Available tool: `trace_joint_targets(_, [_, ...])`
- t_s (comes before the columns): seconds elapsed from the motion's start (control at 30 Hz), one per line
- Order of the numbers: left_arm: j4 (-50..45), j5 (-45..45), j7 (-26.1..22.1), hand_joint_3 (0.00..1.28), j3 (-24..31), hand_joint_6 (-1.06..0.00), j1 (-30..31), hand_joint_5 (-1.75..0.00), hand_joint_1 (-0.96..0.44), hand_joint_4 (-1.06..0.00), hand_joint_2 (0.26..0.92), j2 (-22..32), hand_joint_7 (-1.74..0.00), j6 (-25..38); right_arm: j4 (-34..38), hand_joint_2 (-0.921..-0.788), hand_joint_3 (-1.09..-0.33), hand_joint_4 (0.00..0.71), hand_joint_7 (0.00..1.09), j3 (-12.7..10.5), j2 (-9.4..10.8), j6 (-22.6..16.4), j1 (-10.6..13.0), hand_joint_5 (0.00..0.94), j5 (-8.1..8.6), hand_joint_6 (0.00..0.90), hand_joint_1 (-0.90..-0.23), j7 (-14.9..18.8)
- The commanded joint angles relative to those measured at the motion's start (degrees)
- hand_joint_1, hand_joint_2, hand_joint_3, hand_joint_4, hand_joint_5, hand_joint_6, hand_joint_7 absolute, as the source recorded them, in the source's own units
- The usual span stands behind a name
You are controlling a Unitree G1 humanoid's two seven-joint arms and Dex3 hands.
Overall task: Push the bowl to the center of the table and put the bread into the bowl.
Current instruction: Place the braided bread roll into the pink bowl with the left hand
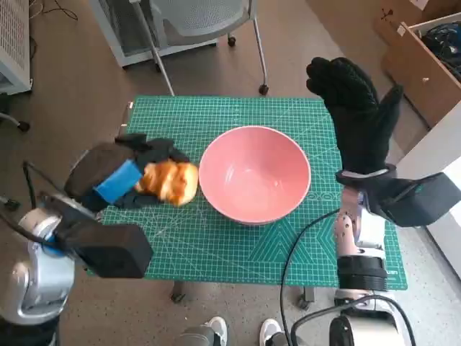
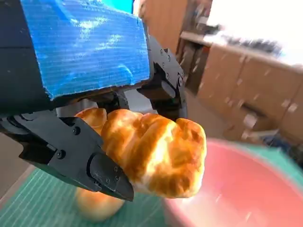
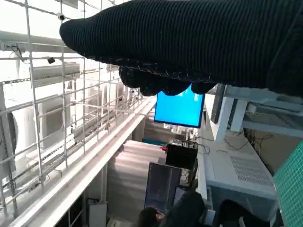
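Roughly halfway, we'd say. Taking the bowl (image 1: 254,184) as our landmark: it sits near the middle of the green cutting mat (image 1: 238,249) that covers the table, so we judge the push step done or close to it.

Just beside the bowl's rim, on the robot's left side of it, our left hand (image 1: 122,176) holds the bread (image 1: 170,181). In the left wrist view the black fingers (image 2: 75,156) clamp the golden loaf (image 2: 156,153) from both sides, and it looks lifted off the mat: a blurred shape below it could be a reflection or a second piece, we cannot tell which. The pink rim (image 2: 246,189) is right next to the bread there, slightly lower.

On the far side of the bowl, toward the robot's right, our right hand (image 1: 356,108) is raised above the mat edge, fingers extended and together, only the thumb apart, holding nothing. The right wrist view shows only the glove (image 3: 199,42), room background and an edge of the green mat, no task objects.

Beyond the bowl, off the table, a chair base (image 1: 209,43) stands on the floor.

Left to do: carry the bread over the rim and release it inside. Bowl interior is empty now.
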Motion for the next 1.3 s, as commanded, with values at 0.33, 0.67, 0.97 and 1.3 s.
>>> trace_joint_targets(0.33, [12.53,4.39,4.76,0.01,-11.71,-0.71,-14.19,-1.03,0.00,-0.79,0.905,-10.42,-1.10,-4.50,-1.20,-0.921,-0.578,0.341,0.40,-0.27,-0.05,0.64,2.75,0.003,-0.05,0.209,-0.518,-0.39])
trace_joint_targets(0.67, [30.97,4.07,8.48,0.01,-15.54,-0.65,-21.32,-1.07,0.00,-0.79,0.919,-15.59,-1.14,-11.87,-2.27,-0.921,-0.584,0.336,0.40,-0.82,-1.18,0.04,3.90,0.001,-0.07,0.207,-0.521,-0.23])
trace_joint_targets(0.97, [42.38,3.68,9.31,0.04,-16.80,-0.62,-25.02,-1.11,0.00,-0.77,0.920,-17.87,-1.15,-15.02,-4.47,-0.921,-0.590,0.328,0.40,-1.11,-1.42,0.01,5.08,0.002,-1.00,0.201,-0.530,-1.55])
trace_joint_targets(1.3, [43.17,5.63,5.18,0.06,-18.63,-0.19,-24.74,-0.22,-0.28,-0.21,0.908,-16.78,-0.55,-11.34,-5.87,-0.921,-0.596,0.326,0.41,-0.98,-1.48,-0.14,5.98,0.001,-1.40,0.194,-0.529,-3.01])
